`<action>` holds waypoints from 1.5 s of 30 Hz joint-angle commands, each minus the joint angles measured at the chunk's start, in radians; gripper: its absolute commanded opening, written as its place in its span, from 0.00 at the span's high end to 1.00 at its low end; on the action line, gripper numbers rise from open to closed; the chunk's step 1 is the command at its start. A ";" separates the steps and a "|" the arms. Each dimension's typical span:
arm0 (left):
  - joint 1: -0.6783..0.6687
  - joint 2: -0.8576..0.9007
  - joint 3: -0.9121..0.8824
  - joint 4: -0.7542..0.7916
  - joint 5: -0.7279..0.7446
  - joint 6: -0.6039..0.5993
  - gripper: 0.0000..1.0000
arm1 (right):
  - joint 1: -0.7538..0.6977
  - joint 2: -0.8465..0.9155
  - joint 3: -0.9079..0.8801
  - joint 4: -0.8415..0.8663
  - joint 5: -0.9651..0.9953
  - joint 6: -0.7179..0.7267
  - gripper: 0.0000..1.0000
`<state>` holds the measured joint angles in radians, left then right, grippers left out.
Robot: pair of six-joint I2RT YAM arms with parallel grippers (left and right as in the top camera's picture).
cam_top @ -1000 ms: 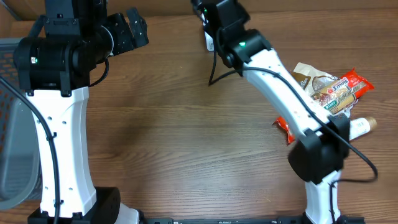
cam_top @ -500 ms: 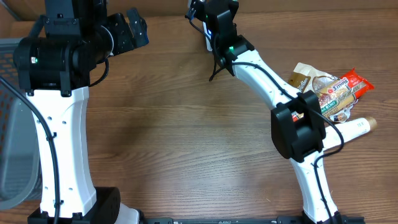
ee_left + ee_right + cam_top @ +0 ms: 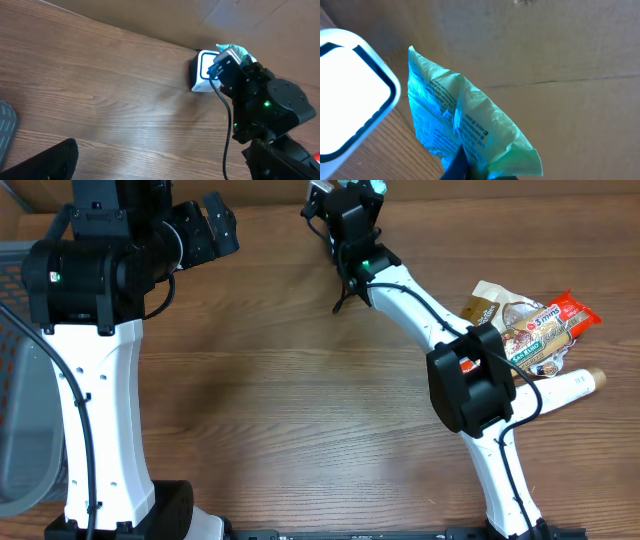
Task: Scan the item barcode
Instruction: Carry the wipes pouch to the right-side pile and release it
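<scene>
Well, the green-blue packet [image 3: 465,125] is held up near the far edge of the table [image 3: 280,400], just beside the white scanner [image 3: 202,77]. It is pinched at its bottom edge by the right gripper [image 3: 464,167], whose dark fingers are closed tight on it. This pinch is shown best in the right wrist view. There the packet is seen very close, with small print on its crinkled side. A corner of the scanner, with its dark frame, is seen at the left. A brown cardboard wall [image 3: 545,50] is seen behind the packet. Whether a barcode is turned to the scanner cannot be told.

In the left wrist view part of the scanner is seen, sitting on the wood by the wall. Only the top of the packet is seen there, poking up behind the black end of the right arm.

From overhead, the scanner is mostly hidden under the right arm, and only a bit of the packet is seen at the top edge. But some things are shown only from there. A pile of snack packs [image 3: 530,325] and a white tube [image 3: 575,385] are seen lying at the right side of the table, well apart from the scanner. A grey basket [image 3: 15,380] is seen at the left edge. The left gripper [image 3: 220,222] is held above the table, with its fingers spread wide and nothing between them.
</scene>
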<state>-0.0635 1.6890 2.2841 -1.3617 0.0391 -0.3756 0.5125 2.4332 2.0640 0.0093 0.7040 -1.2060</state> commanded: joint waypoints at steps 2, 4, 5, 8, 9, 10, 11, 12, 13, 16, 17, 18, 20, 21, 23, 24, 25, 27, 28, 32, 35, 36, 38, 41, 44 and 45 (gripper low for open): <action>0.003 0.006 0.006 0.003 -0.010 -0.014 0.00 | 0.012 0.015 0.011 0.004 0.020 0.032 0.96; 0.003 0.006 0.006 0.003 -0.010 -0.014 0.00 | 0.012 0.015 0.001 0.003 0.021 0.032 0.96; 0.003 0.006 0.006 0.003 -0.010 -0.014 0.01 | 0.012 0.015 -0.002 0.004 0.021 0.031 0.96; 0.003 0.006 0.006 0.003 -0.010 -0.014 0.01 | 0.012 0.015 -0.005 0.004 0.021 0.032 0.96; 0.003 0.006 0.006 0.003 -0.010 -0.014 0.00 | 0.012 0.015 -0.006 0.004 0.021 0.032 0.96; 0.003 0.006 0.006 0.003 -0.010 -0.014 0.00 | 0.012 0.015 -0.008 0.005 0.021 0.031 0.96; 0.003 0.006 0.006 0.003 -0.010 -0.014 0.00 | 0.012 0.015 -0.010 0.004 0.021 0.032 0.96; 0.003 0.006 0.006 0.003 -0.010 -0.014 0.00 | 0.012 0.015 -0.010 0.003 0.021 0.032 0.96; 0.003 0.006 0.006 0.003 -0.010 -0.014 0.01 | 0.012 0.015 -0.010 0.000 0.021 0.032 0.96; 0.003 0.006 0.006 0.003 -0.010 -0.014 0.00 | 0.012 0.015 -0.010 0.000 0.021 0.031 0.96; 0.003 0.006 0.006 0.003 -0.010 -0.014 0.00 | 0.012 0.015 -0.010 0.000 0.021 0.031 0.96; 0.003 0.006 0.006 0.003 -0.010 -0.014 0.00 | 0.012 0.015 -0.010 0.000 0.021 0.031 0.96; 0.003 0.006 0.006 0.003 -0.010 -0.014 0.01 | 0.012 0.015 -0.010 0.000 0.021 0.031 0.96; 0.003 0.006 0.006 0.003 -0.010 -0.014 0.00 | 0.012 0.015 -0.010 0.001 0.021 0.031 0.96; 0.003 0.006 0.006 0.003 -0.010 -0.014 0.00 | 0.012 0.013 -0.010 0.008 0.021 0.031 0.96; 0.003 0.006 0.006 0.003 -0.010 -0.014 0.00 | 0.012 0.010 -0.010 0.008 0.021 0.031 0.96; 0.003 0.006 0.006 0.003 -0.010 -0.014 0.00 | 0.012 0.005 -0.010 0.008 0.021 0.031 0.96; 0.003 0.006 0.006 0.003 -0.010 -0.014 0.00 | 0.013 -0.014 -0.010 0.005 0.021 0.032 0.96; 0.003 0.006 0.006 0.003 -0.010 -0.014 0.00 | 0.014 -0.027 -0.010 0.000 0.022 0.032 0.96; 0.003 0.006 0.006 0.003 -0.010 -0.014 0.00 | 0.018 -0.120 -0.010 -0.038 0.026 0.097 0.96; 0.003 0.006 0.006 0.003 -0.010 -0.014 0.00 | 0.023 -0.242 -0.010 -0.188 0.025 0.173 0.96; 0.003 0.006 0.006 0.003 -0.010 -0.014 0.00 | 0.025 -0.284 -0.010 -0.245 0.029 0.212 0.96; 0.003 0.006 0.006 0.003 -0.010 -0.014 0.00 | 0.027 -0.362 -0.010 -0.356 0.029 0.313 0.96; 0.003 0.006 0.006 0.003 -0.010 -0.014 0.00 | 0.027 -0.468 -0.010 -0.519 0.029 0.492 0.96; 0.003 0.006 0.006 0.003 -0.010 -0.014 0.00 | -0.005 -0.604 -0.010 -0.792 0.028 0.860 0.96; 0.003 0.006 0.006 0.003 -0.010 -0.014 0.00 | -0.022 -0.629 -0.010 -0.871 0.027 0.969 0.96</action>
<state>-0.0635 1.6890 2.2841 -1.3586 0.0391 -0.3756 0.5297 1.9160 2.0468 -0.7204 0.7128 -0.6685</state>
